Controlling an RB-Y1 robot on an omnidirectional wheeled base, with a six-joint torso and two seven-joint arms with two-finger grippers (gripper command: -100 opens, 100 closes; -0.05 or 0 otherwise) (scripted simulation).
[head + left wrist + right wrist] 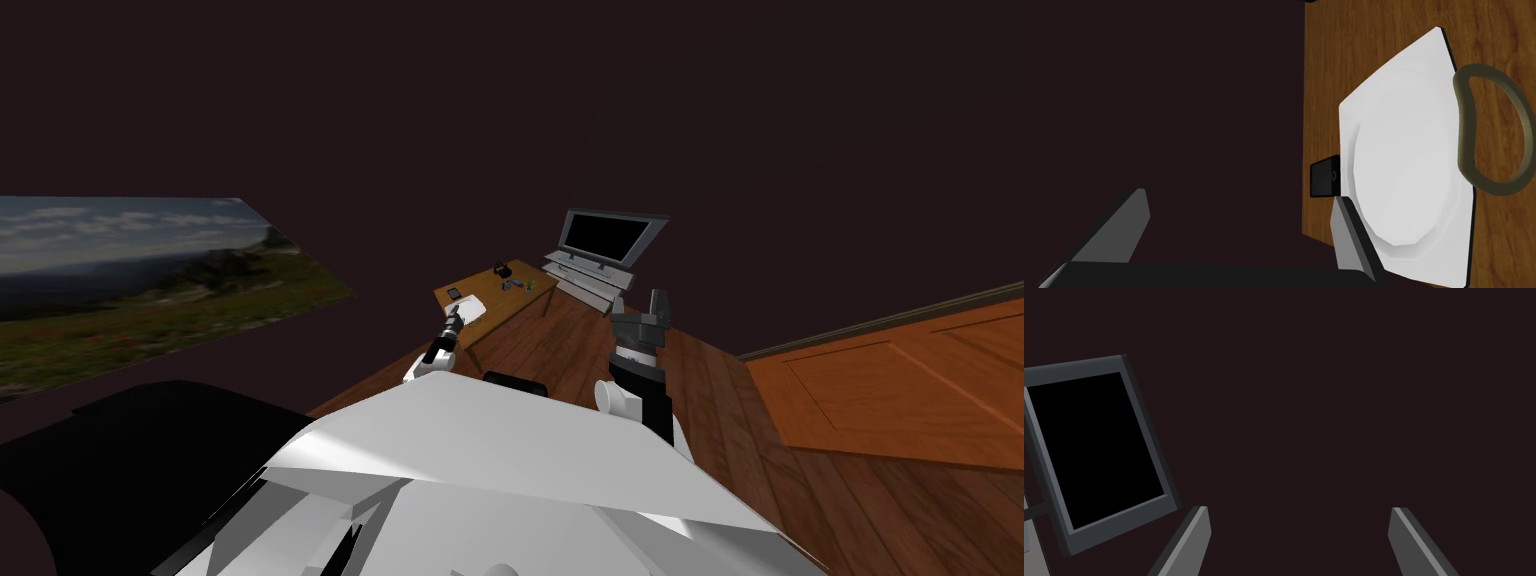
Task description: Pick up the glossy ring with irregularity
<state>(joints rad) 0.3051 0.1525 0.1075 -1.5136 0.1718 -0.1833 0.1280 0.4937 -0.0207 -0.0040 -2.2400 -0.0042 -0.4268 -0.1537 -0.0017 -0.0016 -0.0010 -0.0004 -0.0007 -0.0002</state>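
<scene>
Wooden table holds olive ring, long axis alongside plate.

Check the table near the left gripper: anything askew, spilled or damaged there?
Only the olive ring stands out: one side is dented inward, so it looks bean-shaped rather than round. It lies flat on the wooden table, right at the rim of the white plate. Nothing looks spilled or tipped.

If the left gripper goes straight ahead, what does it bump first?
Probably the white plate: one finger of the open left gripper lines up with its rim. The gap between the fingers faces a dark surface beyond the table edge. Depth is unclear.
</scene>
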